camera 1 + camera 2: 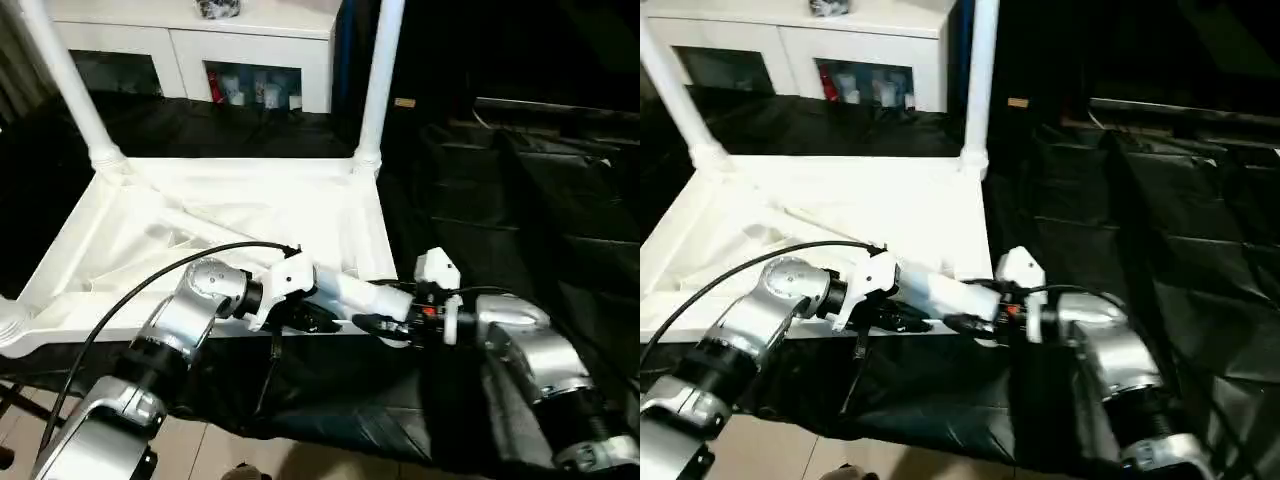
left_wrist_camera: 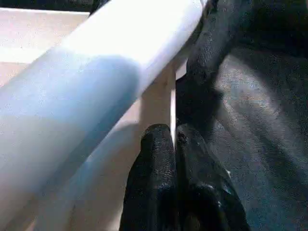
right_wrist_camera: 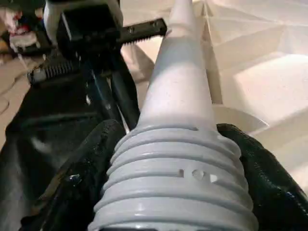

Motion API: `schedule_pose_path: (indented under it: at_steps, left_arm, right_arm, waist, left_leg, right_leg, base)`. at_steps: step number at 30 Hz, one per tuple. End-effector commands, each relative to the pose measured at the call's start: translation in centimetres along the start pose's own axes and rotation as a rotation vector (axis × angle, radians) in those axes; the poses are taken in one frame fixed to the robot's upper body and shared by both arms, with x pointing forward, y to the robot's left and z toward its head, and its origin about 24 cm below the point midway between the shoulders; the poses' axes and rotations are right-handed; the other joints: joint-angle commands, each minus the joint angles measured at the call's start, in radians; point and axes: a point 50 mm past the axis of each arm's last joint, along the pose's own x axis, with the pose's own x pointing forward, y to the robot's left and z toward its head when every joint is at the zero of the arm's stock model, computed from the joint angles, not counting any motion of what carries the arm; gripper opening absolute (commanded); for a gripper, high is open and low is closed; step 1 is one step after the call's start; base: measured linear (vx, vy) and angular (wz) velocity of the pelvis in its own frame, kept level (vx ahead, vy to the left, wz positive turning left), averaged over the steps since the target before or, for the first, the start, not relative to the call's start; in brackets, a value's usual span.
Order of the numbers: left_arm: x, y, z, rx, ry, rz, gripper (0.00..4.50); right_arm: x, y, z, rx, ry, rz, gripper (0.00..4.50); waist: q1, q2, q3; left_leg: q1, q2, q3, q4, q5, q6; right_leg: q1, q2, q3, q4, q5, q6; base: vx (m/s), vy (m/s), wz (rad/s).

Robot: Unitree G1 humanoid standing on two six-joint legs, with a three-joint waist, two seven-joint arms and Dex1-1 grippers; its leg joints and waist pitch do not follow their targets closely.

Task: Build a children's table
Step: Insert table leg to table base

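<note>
Loose leg held at the near edge of the upturned table top

The white plastic rectangular table top (image 1: pixel 250 225) lies ribbed underside up on the black cloth-covered surface (image 1: pixel 520 200); two long white tapered tubular legs stand upright in its far corner sockets, one far left (image 1: pixel 75 90), one far right (image 1: pixel 378 85); a third white tapered leg (image 1: pixel 345 290) lies level across the near edge, between the two arms; the right gripper (image 3: pixel 168 159) has its black fingers clamped around that leg's ribbed threaded end; the left gripper (image 2: pixel 175 137) has its fingers pressed together, holding nothing, just beside the leg's shaft; a white glass-door cabinet (image 1: pixel 200 55) stands beyond the table.
</note>
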Motion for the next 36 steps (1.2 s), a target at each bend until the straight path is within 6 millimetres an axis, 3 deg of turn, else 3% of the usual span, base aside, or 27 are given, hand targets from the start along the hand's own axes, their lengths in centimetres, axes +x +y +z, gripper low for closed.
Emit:
schedule_pose_path:
  at_steps: [1, 2, 3, 6, 9, 10, 17, 22, 26, 31, 32, 34, 36]
  left_arm:
    - [-0.1, 0.3, 1.3, 0.007, -0.102, 0.056, 0.0]
    - [-0.2, 0.2, 1.3, 0.001, -0.112, 0.065, 0.0]
    - [-0.5, 0.1, 1.3, -0.02, -0.124, 0.059, 0.0]
    - [-1.6, -0.5, 1.4, -0.069, -0.151, 0.027, 0.55]
    - [-3.3, -1.0, 1.3, -0.137, -0.186, 0.041, 0.63]
    - [-3.8, -1.3, 1.1, -0.161, -0.188, 0.044, 0.94]
    - [-5.8, -1.0, 0.1, -0.38, -0.266, 0.193, 1.45]
    - [-5.6, -0.7, -0.4, -0.511, -0.298, 0.263, 1.87]
    - [-4.7, 1.2, 0.4, -0.745, -0.553, 0.414, 2.3]
    - [-3.7, 2.0, 1.5, -0.847, -0.701, 0.397, 2.68]
    - [-3.2, 2.4, 2.0, -0.874, -0.736, 0.401, 2.75]
    - [-3.0, 2.6, 2.2, -0.891, -0.754, 0.405, 2.79]
    - [-2.7, 3.0, 3.0, -0.931, -0.819, 0.386, 3.13]
  right_arm:
    - [0.2, 0.4, -0.3, -0.001, 0.009, 0.011, 2.82]
    - [0.2, 0.4, -0.2, -0.001, 0.004, 0.003, 2.82]
    - [0.1, 0.2, -0.1, -0.004, -0.004, -0.011, 2.82]
    - [-0.1, 0.0, 0.3, -0.004, -0.028, -0.039, 2.82]
    - [-0.4, -0.2, 0.5, -0.012, -0.033, -0.07, 2.82]
    - [-0.5, -0.3, 0.4, -0.012, -0.034, -0.081, 2.82]
    - [-0.6, -0.7, 0.6, -0.017, -0.061, -0.143, 2.81]
    - [-0.6, -0.9, 1.1, -0.013, -0.097, -0.172, 2.81]
    - [-0.6, -1.3, 2.5, 0.017, -0.198, -0.208, 2.81]
    - [-0.6, -1.5, 3.3, 0.024, -0.255, -0.227, 2.81]
    - [-0.4, -1.7, 3.8, 0.025, -0.286, -0.239, 2.81]
    - [-0.4, -1.7, 4.0, 0.023, -0.297, -0.241, 2.81]
    - [-0.2, -1.7, 4.4, 0.025, -0.316, -0.242, 2.81]
  waist:
    - [-0.001, -0.013, -0.062]
    - [0.001, -0.009, -0.063]
    - [-0.001, -0.015, -0.062]
    - [-0.004, -0.015, -0.064]
    - [-0.001, -0.012, -0.066]
    - [-0.002, -0.014, -0.064]
    - [-0.005, -0.012, -0.06]
    - [-0.004, -0.015, -0.06]
    - [-0.001, -0.019, -0.065]
    - [0.002, -0.026, -0.066]
    - [0.001, -0.012, -0.067]
    - [-0.001, -0.02, -0.068]
    - [0.0, -0.016, -0.068]
  left_leg:
    - [0.012, 0.028, -0.014, -0.073, -0.231, 0.027]
    - [0.012, 0.029, -0.015, -0.073, -0.224, 0.029]
    - [0.011, 0.029, -0.013, -0.073, -0.218, 0.032]
    - [0.003, 0.025, -0.015, -0.071, -0.175, 0.041]
    - [0.009, 0.027, -0.01, -0.066, -0.16, 0.042]
    - [0.009, 0.025, -0.009, -0.067, -0.162, 0.047]
    - [0.017, 0.024, -0.008, -0.069, -0.214, 0.019]
    - [0.013, 0.021, -0.01, -0.067, -0.194, 0.023]
    - [0.007, 0.017, -0.007, -0.059, -0.156, 0.043]
    - [0.005, 0.016, -0.01, -0.057, -0.129, 0.064]
    - [0.006, 0.014, -0.011, -0.055, -0.128, 0.067]
    - [0.005, 0.015, -0.011, -0.056, -0.13, 0.069]
    - [0.007, 0.014, -0.011, -0.054, -0.132, 0.067]
  right_leg:
    - [0.042, -0.056, 0.034, -0.075, -0.199, -0.227]
    - [0.043, -0.058, 0.034, -0.072, -0.193, -0.23]
    - [0.043, -0.057, 0.035, -0.072, -0.189, -0.229]
    - [0.047, -0.057, 0.034, -0.064, -0.164, -0.23]
    - [0.042, -0.055, 0.035, -0.059, -0.115, -0.259]
    - [0.042, -0.051, 0.033, -0.058, -0.106, -0.26]
    - [0.037, -0.049, 0.036, -0.067, -0.191, -0.236]
    - [0.041, -0.049, 0.036, -0.068, -0.175, -0.229]
    - [0.047, -0.048, 0.034, -0.061, -0.109, -0.252]
    - [0.051, -0.048, 0.032, -0.062, -0.09, -0.247]
    - [0.049, -0.047, 0.031, -0.062, -0.081, -0.247]
    - [0.052, -0.047, 0.03, -0.063, -0.078, -0.248]
    - [0.051, -0.046, 0.03, -0.063, -0.072, -0.253]
  base:
    - [0.0, 0.0, 0.0]
    - [0.0, 0.0, 0.0]
    - [0.0, 0.0, 0.0]
    - [0.0, 0.0, 0.0]
    - [0.0, 0.0, 0.0]
    - [0.0, 0.0, 0.0]
    - [0.0, 0.0, 0.0]
    - [0.0, 0.0, 0.0]
    - [0.0, 0.0, 0.0]
    - [0.0, 0.0, 0.0]
    - [0.0, 0.0, 0.0]
    - [0.0, 0.0, 0.0]
    - [0.0, 0.0, 0.0]
